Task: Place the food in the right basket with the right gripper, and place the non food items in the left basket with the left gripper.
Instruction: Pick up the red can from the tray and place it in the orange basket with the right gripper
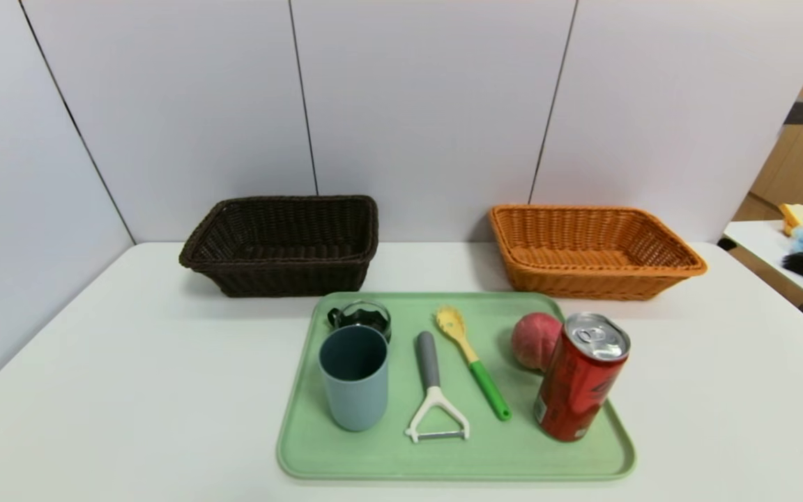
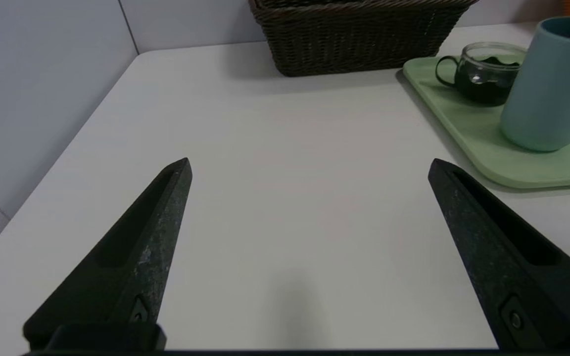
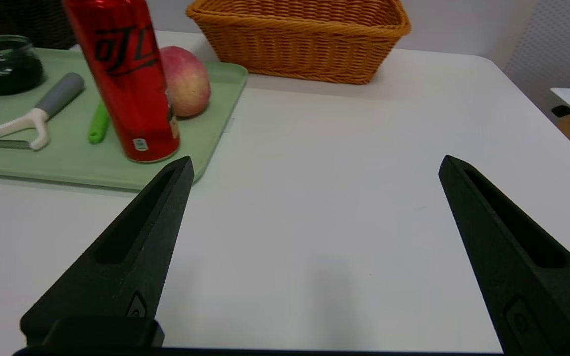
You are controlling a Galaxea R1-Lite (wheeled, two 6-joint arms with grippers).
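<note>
A green tray (image 1: 346,460) holds a blue-grey cup (image 1: 354,378), a small glass cup (image 1: 362,318), a grey-handled white peeler (image 1: 431,390), a yellow and green pasta spoon (image 1: 472,362), a red apple (image 1: 534,339) and a red soda can (image 1: 580,376). A dark brown basket (image 1: 283,244) stands behind the tray on the left, an orange basket (image 1: 593,249) on the right. Neither gripper shows in the head view. My left gripper (image 2: 309,165) is open and empty over bare table left of the tray. My right gripper (image 3: 316,163) is open and empty over bare table right of the tray.
The white table (image 1: 129,390) meets grey wall panels at the back and left. A second table (image 1: 778,244) with a brush and blue cloth stands to the far right.
</note>
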